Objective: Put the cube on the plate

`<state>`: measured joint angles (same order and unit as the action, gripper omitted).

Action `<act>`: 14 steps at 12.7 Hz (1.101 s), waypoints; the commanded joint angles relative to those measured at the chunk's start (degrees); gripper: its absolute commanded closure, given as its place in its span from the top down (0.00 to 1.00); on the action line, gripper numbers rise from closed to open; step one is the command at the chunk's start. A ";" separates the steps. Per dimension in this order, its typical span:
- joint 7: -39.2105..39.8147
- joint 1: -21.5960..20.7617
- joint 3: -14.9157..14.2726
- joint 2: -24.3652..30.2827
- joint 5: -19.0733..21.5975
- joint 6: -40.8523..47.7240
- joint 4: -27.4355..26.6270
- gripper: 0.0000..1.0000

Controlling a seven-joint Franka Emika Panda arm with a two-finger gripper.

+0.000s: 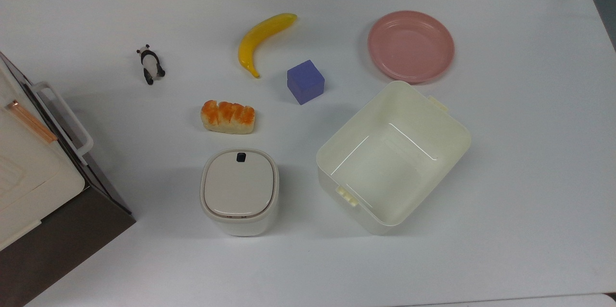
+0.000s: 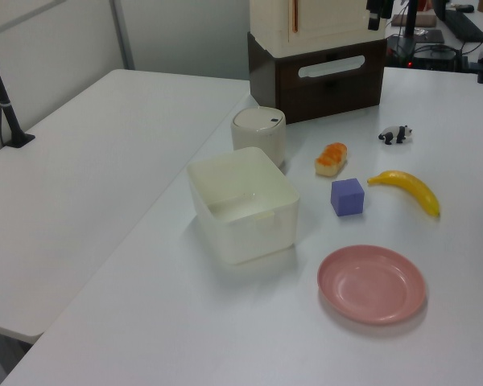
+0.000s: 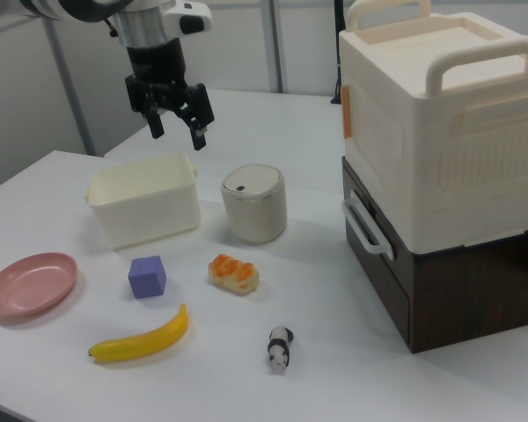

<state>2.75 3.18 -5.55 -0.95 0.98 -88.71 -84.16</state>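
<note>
Cube [image 1: 305, 82] on white table [image 1: 519, 153], plate [image 1: 411, 46] at its 2 o'clock in top view, gripper [image 3: 177, 130] spread wide, high above table

In the top view, the blue-purple block [image 1: 305, 82] lies between the yellow banana [image 1: 262, 41] and the round pink plate [image 1: 411, 46], well apart from the plate.

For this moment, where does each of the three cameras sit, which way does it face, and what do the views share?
Top view: overhead, looking down at the white table; small blue-purple cube left of round pink plate.
Left view: raised, past the plate end, facing the stacked brown-and-cream cabinet.
Right view: low, at the opposite end beside the cabinet; the arm's gripper hangs open above the table.
Shared: cube, plate, tub, yellow banana.
</note>
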 commanded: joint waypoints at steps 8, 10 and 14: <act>-3.54 -1.95 -0.60 0.69 -1.06 -1.12 -0.83 1.00; 2.49 -1.95 -0.43 0.78 -1.68 -0.50 -0.83 1.00; 4.02 -1.86 -0.77 0.78 -1.77 -0.50 -0.83 1.00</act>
<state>5.35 1.97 -5.69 -0.95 0.32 -88.71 -84.16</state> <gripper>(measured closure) 0.000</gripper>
